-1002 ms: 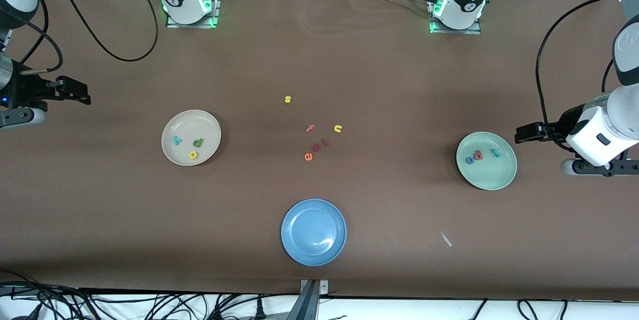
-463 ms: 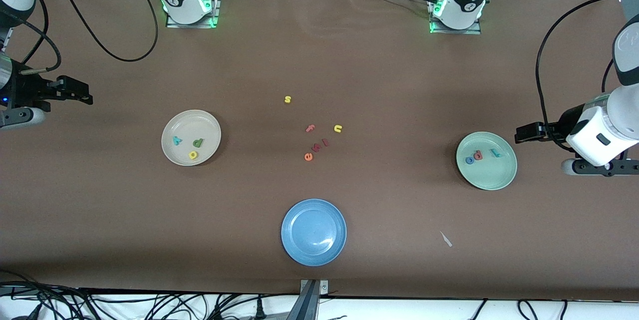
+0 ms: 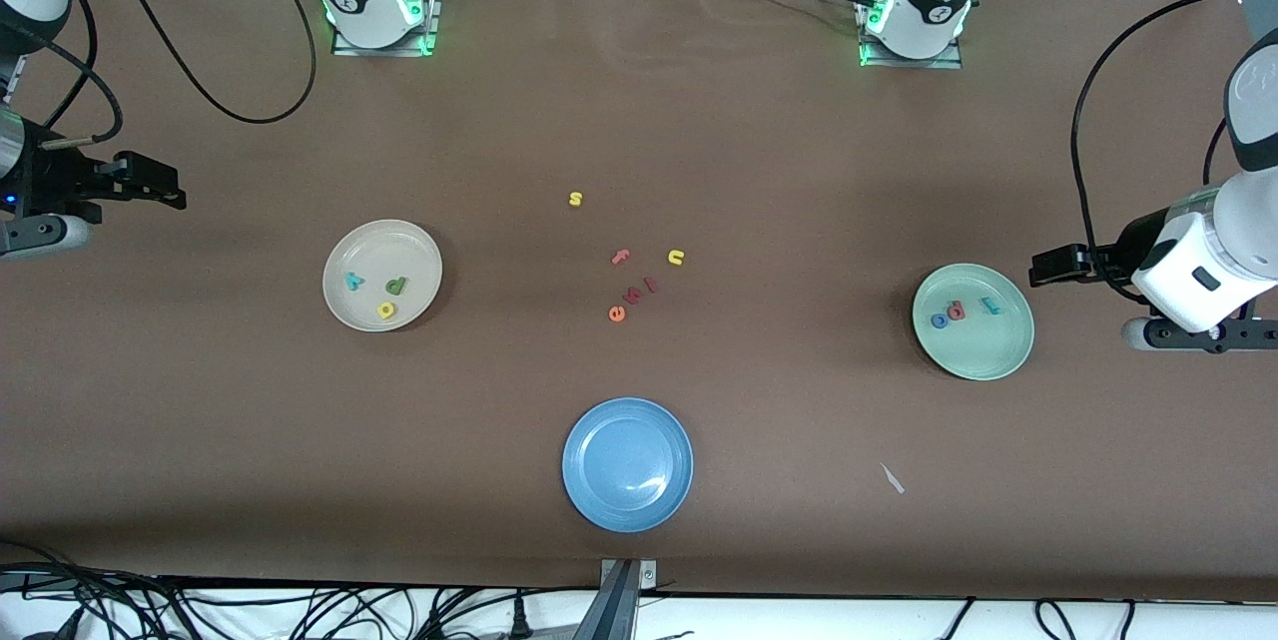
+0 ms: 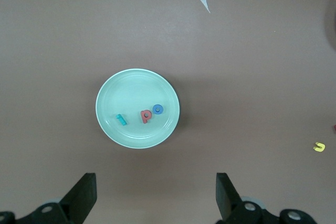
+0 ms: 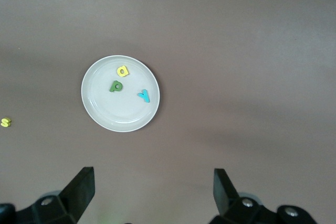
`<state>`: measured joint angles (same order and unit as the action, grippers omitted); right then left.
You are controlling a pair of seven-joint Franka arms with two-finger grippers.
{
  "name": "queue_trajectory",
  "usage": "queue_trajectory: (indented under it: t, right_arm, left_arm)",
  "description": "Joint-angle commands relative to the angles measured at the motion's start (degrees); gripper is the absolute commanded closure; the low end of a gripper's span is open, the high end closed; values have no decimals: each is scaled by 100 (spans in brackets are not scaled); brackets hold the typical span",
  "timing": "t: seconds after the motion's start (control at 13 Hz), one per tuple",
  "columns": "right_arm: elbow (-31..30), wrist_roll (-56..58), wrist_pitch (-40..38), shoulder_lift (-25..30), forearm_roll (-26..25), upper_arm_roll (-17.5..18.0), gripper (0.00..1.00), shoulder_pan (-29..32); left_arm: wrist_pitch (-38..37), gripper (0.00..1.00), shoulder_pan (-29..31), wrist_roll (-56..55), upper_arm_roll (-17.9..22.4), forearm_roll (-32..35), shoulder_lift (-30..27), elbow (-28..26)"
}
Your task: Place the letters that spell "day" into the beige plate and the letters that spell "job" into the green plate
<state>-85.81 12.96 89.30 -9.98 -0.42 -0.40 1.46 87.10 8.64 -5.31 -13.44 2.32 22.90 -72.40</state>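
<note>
Front view, left gripper (image 3: 1043, 270): jaws wide, empty, beside the green plate (image 3: 988, 360).
Right gripper (image 3: 170, 191): jaws wide, empty, waiting at its table end.
Beige plate (image 3: 349, 246): holds d (image 3: 396, 286), a (image 3: 386, 311), y (image 3: 353, 281).
Green plate: holds j (image 3: 991, 305), o (image 3: 940, 320), b (image 3: 957, 311).

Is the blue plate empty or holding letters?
Empty: the blue plate shows only its bare glossy surface, with no letters on it.

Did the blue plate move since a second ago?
No. The blue plate sits in the same spot on the table, just as near the orange "e" as before.
</note>
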Motion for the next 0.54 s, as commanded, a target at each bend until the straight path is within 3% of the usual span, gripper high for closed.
queue_trajectory:
  t: [0.0,0.46]
  right_arm:
    - [100,66,-45,-22,103,31,0,48]
    - [100,49,-45,-22,182,31,0,48]
  left_arm:
    - [44,0,6,30,17,-109,-84,-46]
    - [44,0,-12,30,8,-109,-84,-37]
